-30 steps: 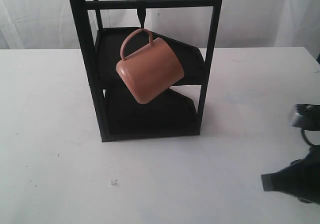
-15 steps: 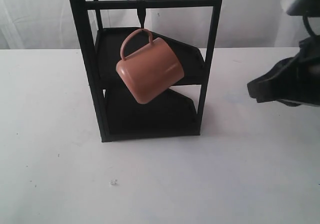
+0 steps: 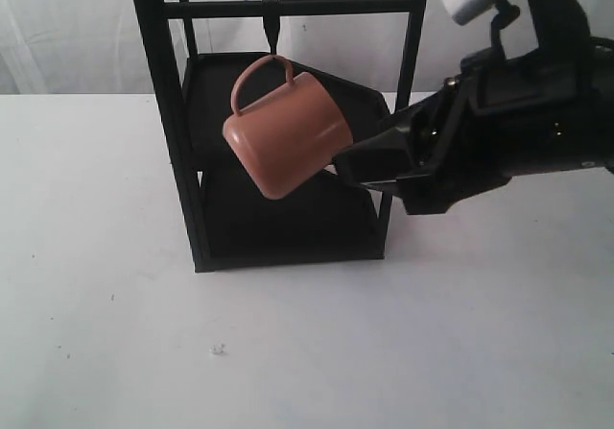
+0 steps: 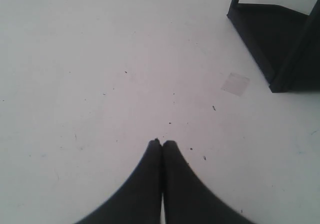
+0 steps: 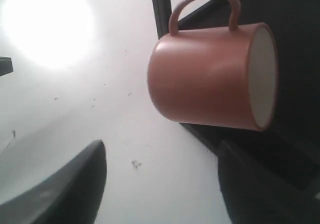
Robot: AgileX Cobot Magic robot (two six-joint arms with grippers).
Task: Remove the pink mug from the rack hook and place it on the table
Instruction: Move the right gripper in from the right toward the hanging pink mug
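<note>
Shifted since half a second ago: right end effector [image 3: 343,166], then by the right edge of the exterior view, now reaching left across the right post of the rack [image 3: 171,112]. Tips just beside the lower right of the pink mug [image 3: 288,131]. Spread wide in the right wrist view, gripping nothing, with one finger on either side below the mug; contact not clear.

No change to the mug: hanging tilted by its thin handle from the rack hook [image 3: 271,28] under the top crossbar, base toward lower left, cream mouth toward the shelves.

Left end effector [image 4: 161,144]: pressed together, holding nothing, over bare bench [image 4: 75,58], with the rack's foot corner at the upper right of its wrist view.

Tight between mug, right post and upper shelf edge. Open bench across the lower half and left side of the exterior view.
</note>
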